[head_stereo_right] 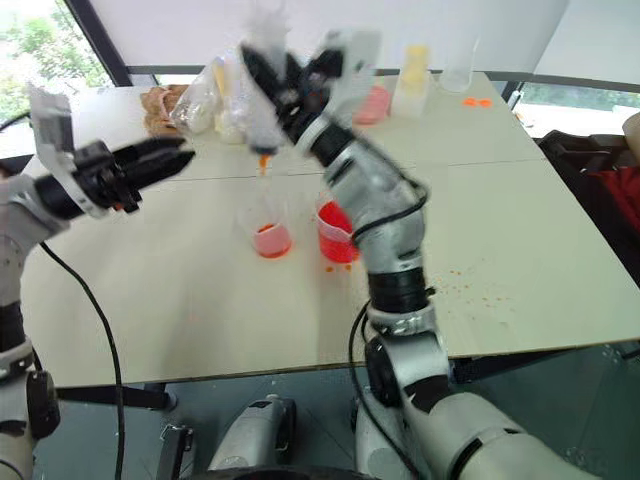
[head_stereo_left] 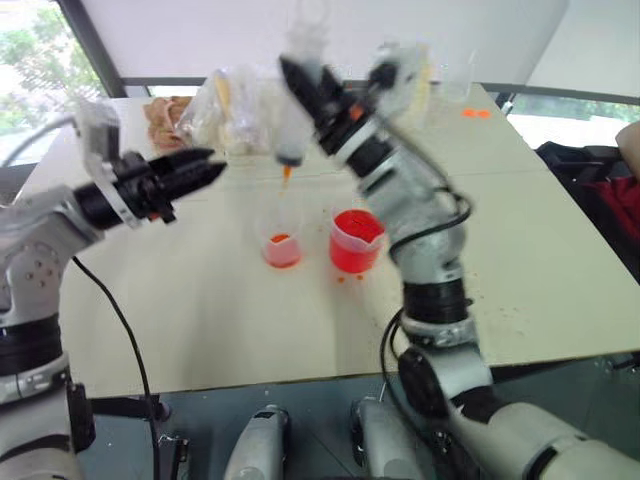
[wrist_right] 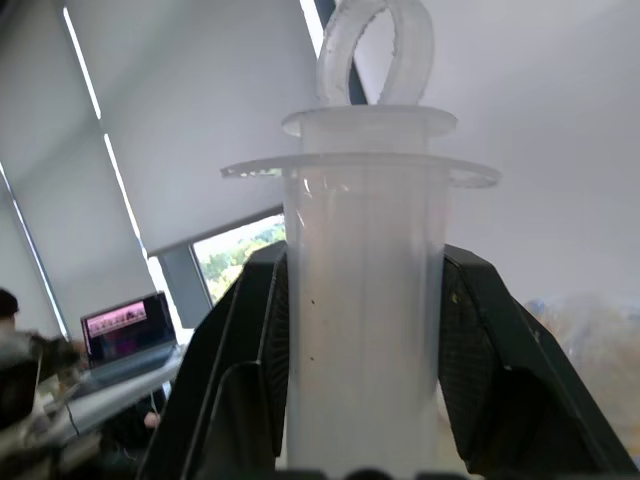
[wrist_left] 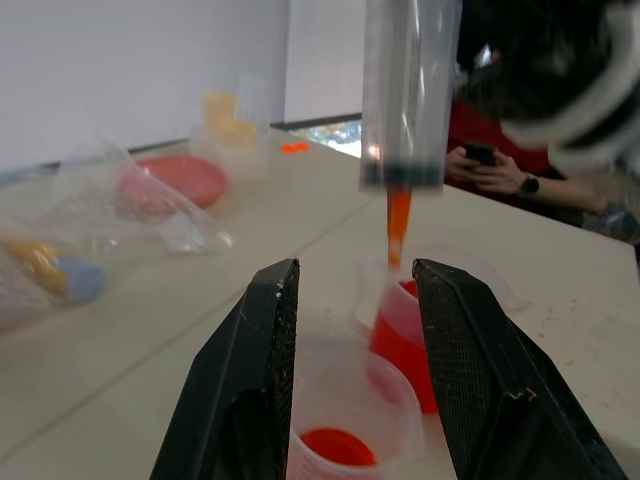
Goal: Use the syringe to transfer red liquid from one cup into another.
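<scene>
Above the small cup (head_stereo_left: 282, 247), the right gripper (wrist_right: 360, 330) has the syringe (head_stereo_left: 293, 130) clamped by the barrel between its two fingers, upright, ring-topped plunger pushed right down, orange tip hanging over the narrow cup but well clear of it. Barrel looks empty, only a trace of red liquid (wrist_left: 399, 215) in the nozzle! The small cup sits on the table (head_stereo_left: 200, 300) with a shallow pool of red in its bottom, and the wider beaker (head_stereo_left: 355, 241), bright red, stands just beside it. Off to the side, the left gripper (head_stereo_left: 190, 168) is level, jaws apart and holding nothing, aimed toward the syringe. Red specks already dot the tabletop around the beaker. Here's the danger, as I read it: that wet tip could drip onto the table as it swings across to the beaker, and if the arm drops low in crossing, the tip could clip a rim and tip one of these light cups over
</scene>
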